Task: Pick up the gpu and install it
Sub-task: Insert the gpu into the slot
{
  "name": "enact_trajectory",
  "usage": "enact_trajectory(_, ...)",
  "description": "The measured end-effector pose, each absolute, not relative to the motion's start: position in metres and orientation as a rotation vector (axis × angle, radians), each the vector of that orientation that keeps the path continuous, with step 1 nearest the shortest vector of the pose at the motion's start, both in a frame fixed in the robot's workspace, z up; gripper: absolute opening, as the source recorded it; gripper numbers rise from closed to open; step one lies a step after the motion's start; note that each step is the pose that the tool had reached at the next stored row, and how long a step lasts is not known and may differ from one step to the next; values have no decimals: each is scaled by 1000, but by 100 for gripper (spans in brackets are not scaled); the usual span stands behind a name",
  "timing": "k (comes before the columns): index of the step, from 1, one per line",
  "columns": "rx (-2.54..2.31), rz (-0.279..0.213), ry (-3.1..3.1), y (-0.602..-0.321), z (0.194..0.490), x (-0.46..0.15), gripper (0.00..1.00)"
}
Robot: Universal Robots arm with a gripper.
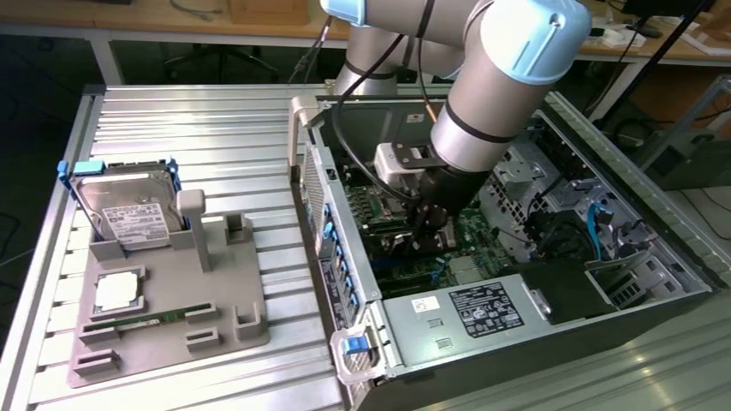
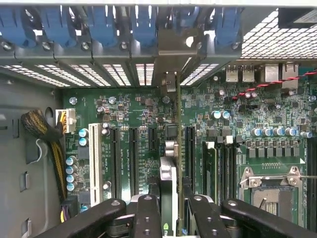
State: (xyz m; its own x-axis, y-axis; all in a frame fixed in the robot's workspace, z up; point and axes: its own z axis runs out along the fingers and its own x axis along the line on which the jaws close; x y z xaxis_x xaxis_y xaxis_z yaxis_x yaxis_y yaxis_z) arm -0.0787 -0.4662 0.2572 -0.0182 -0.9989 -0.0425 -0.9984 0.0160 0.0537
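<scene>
Black end effector [image 2: 168, 210] grips gpu [image 2: 177, 148] edge-on, bracket toward chassis slot openings [image 2: 143, 74]

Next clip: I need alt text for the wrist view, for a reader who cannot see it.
Seen edge-on, the gpu is held between the tool fingers, standing upright over the green motherboard among its expansion slots, its metal bracket reaching up to the case's rear slot openings. Blue slot clips line the back wall, and an empty CPU socket sits off to one side.
</scene>
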Motion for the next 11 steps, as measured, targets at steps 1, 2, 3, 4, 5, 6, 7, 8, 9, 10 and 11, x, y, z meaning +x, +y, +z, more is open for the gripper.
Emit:
enact_trajectory(1,2196,-107,-2234,-466,257,-77,27)
enact_trajectory(2,2196,-107,-2234,-466,257,-75,27)
enact_trajectory(3,2196,-107,-2234,-466,257,-75,27)
enact_trajectory(4,2196,-107,-2234,-466,257,-75,27)
enact_trajectory(5,2196,-107,-2234,-466,257,-75,27)
enact_trajectory(6,2196,-107,-2234,-466,257,-75,27)
enact_trajectory(7,2196,-107,-2234,-466,257,-75,27)
enact_trajectory(8,2196,-107,-2234,-466,257,-75,27)
enact_trajectory(9,2196,-107,-2234,-466,256,-75,27)
enact_trajectory(10,2196,-107,-2234,-466,256,-75,27)
enact_trajectory(11,2195,-107,-2234,-466,256,-75,27)
